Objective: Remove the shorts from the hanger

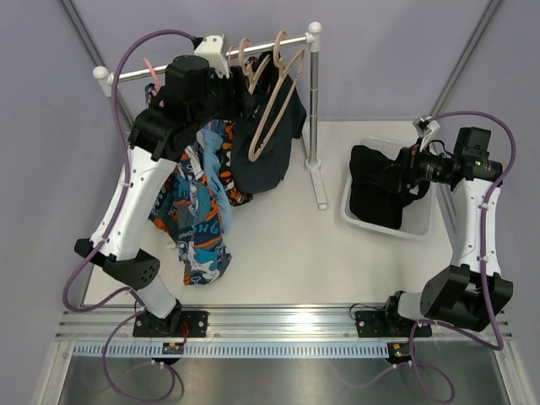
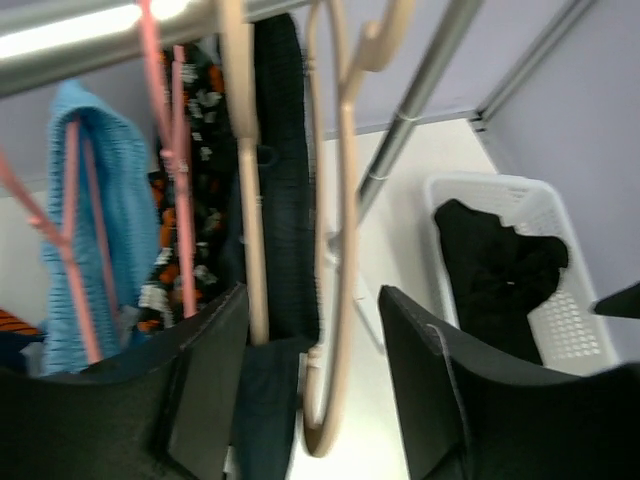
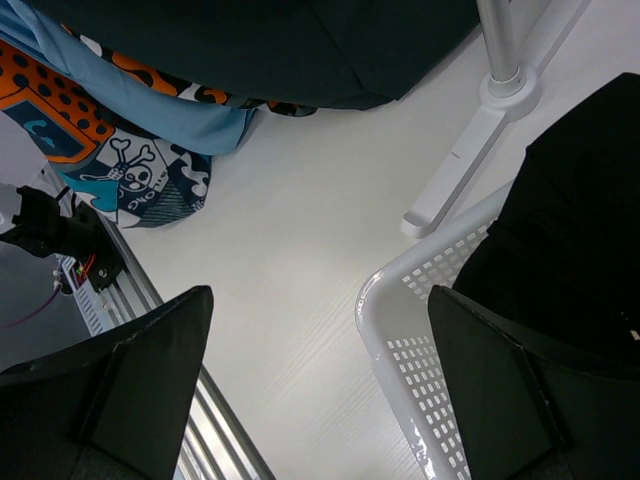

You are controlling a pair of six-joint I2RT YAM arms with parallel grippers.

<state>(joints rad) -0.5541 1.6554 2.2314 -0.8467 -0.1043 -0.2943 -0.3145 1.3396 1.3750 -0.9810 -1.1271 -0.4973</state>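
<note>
A dark pair of shorts hangs from a beige hanger on the rack; it also shows in the left wrist view. The orange, black and white blotched shorts hang behind it on a pink hanger. Another black pair lies in the white basket. My left gripper is open at the rack, and the lower bend of an empty beige hanger lies between its jaws, untouched. My right gripper is open and empty above the basket's corner, beside the black shorts.
A teal-blue-orange patterned garment hangs low at the rack's left. A light blue garment hangs on a pink hanger. The rack's upright post and foot stand between rack and basket. The rail runs along the near edge.
</note>
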